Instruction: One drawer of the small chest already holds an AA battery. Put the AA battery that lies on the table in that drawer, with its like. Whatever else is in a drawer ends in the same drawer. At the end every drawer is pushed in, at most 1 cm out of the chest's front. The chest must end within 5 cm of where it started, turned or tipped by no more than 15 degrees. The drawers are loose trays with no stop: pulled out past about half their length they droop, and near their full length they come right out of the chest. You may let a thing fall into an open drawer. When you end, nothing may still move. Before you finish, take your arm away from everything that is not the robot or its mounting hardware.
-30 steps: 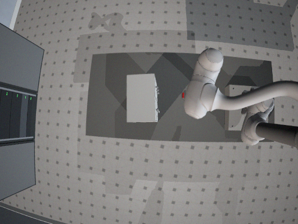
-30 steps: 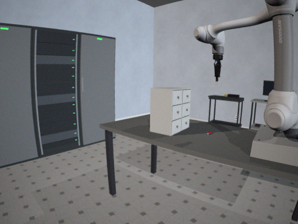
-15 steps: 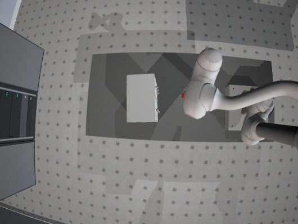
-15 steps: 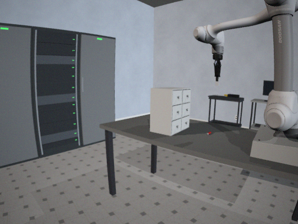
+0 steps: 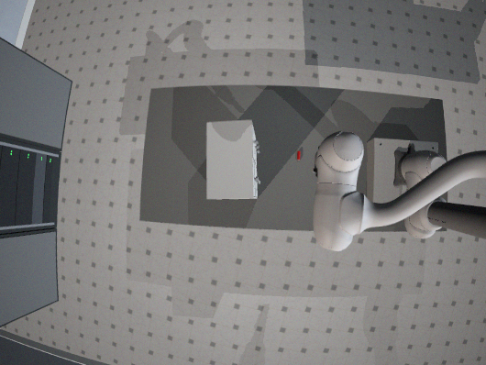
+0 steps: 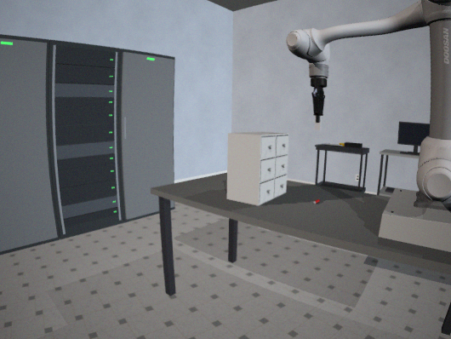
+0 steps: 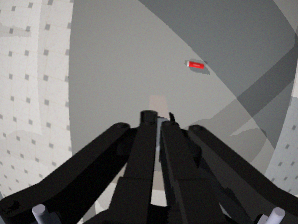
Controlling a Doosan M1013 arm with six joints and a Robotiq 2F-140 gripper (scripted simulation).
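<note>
A small red AA battery (image 5: 299,155) lies on the dark table between the chest and the arm's base; it also shows in the side view (image 6: 316,201) and the wrist view (image 7: 196,66). My gripper (image 6: 317,120) hangs high above the table, pointing down, to the arm's side of the battery. Its fingers (image 7: 158,120) are shut with nothing between them. The overhead view hides the gripper under the arm.
The arm's grey base block (image 6: 414,226) stands at the table's right end. A tall server cabinet (image 6: 85,136) stands off the table to the left. A small stand and a desk with a monitor (image 6: 413,134) stand by the far wall.
</note>
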